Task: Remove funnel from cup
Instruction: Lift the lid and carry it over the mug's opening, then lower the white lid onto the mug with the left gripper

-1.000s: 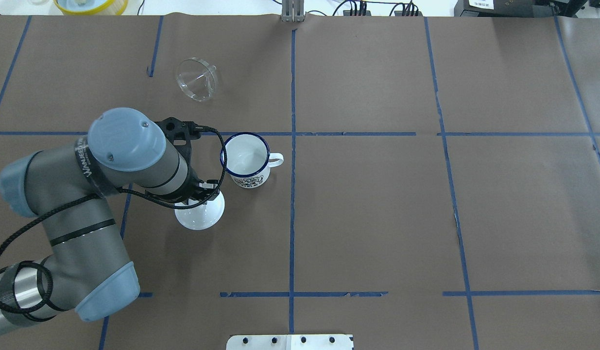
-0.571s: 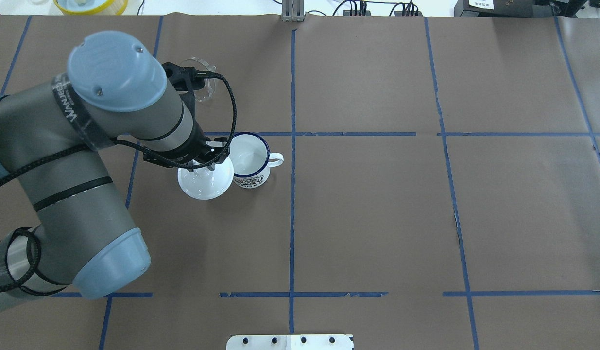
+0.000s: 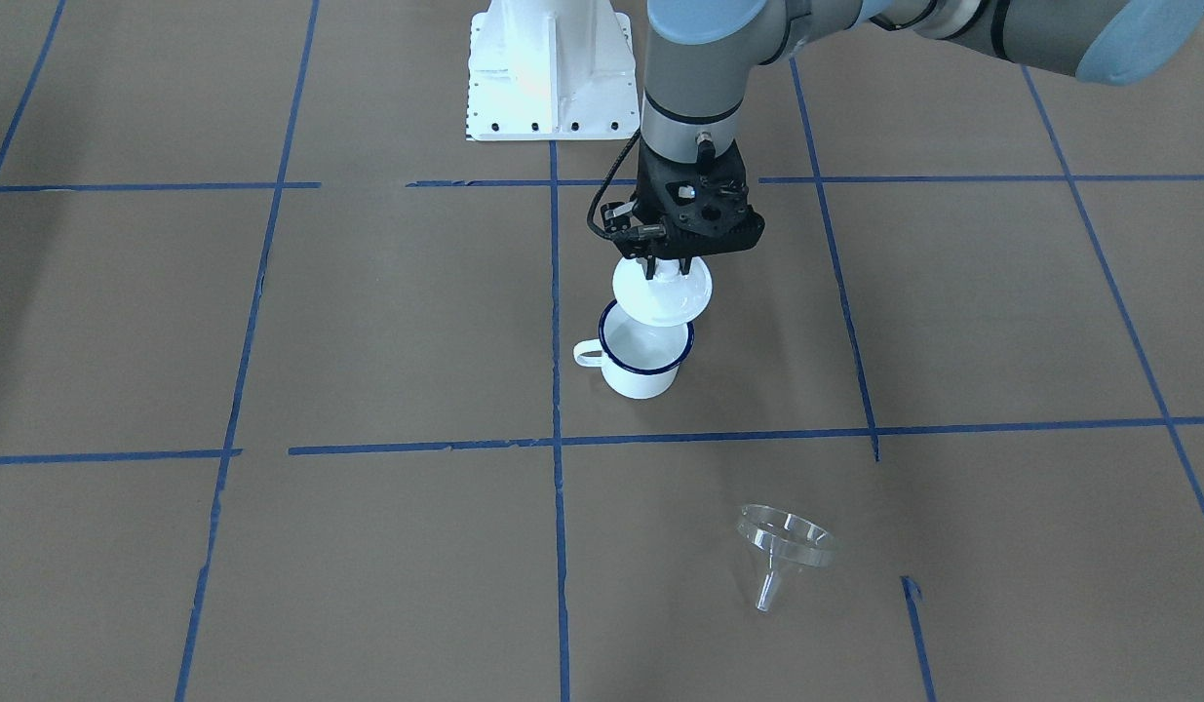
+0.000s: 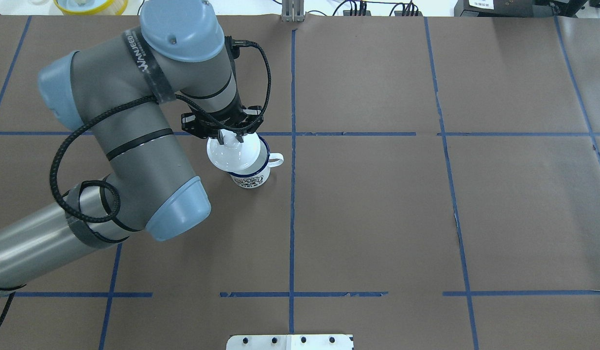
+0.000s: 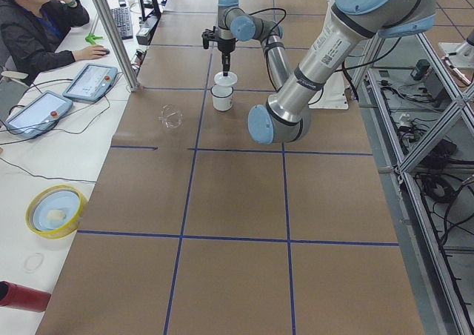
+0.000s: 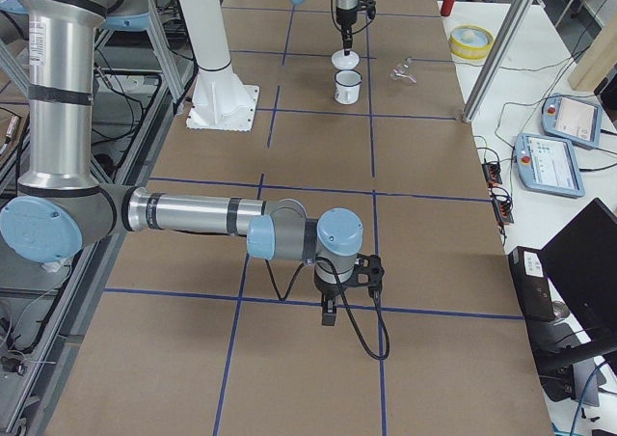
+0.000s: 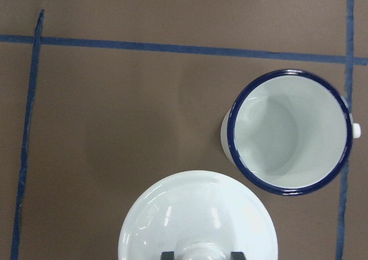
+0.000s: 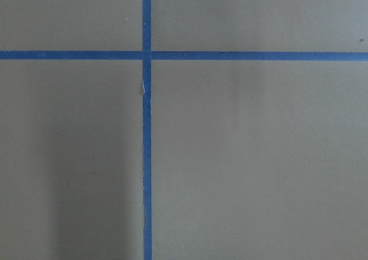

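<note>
Wrist-down posture is taken by the left arm: it is folded sharply at the elbow, and the left gripper (image 3: 668,271) is pointed straight at the table (image 3: 368,322). Its fingers are drawn in narrowly on the knob of a white lid (image 3: 662,300), which is held in the air. The enamel cup (image 3: 643,370) is stood just beneath the gripper, slightly offset. The clear funnel (image 3: 785,544) is laid tilted on rim and spout, outside the cup, well apart from the gripper on the side away from the robot's base. The right gripper (image 6: 330,311) is hung low over the table; its opening cannot be told.
</note>
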Controlling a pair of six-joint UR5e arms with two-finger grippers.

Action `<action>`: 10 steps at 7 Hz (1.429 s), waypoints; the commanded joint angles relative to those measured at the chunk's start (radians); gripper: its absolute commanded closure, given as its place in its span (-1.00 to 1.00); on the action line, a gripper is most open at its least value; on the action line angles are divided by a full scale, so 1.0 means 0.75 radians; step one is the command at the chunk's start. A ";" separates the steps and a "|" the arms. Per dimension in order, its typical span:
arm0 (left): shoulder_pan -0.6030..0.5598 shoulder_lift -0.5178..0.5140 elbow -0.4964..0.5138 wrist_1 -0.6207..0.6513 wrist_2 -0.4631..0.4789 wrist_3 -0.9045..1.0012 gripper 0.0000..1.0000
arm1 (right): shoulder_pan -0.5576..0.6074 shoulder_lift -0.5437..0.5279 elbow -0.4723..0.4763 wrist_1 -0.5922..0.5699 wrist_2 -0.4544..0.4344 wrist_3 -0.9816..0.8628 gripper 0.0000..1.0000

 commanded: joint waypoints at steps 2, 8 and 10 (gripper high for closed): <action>0.001 -0.016 0.134 -0.112 -0.008 0.002 1.00 | 0.000 0.000 0.000 0.000 0.000 0.000 -1.00; 0.009 -0.010 0.177 -0.146 -0.008 0.000 1.00 | 0.000 0.000 0.000 0.000 0.000 0.000 -1.00; 0.013 -0.006 0.196 -0.169 -0.008 -0.002 1.00 | 0.000 0.000 0.000 0.000 0.000 0.000 -1.00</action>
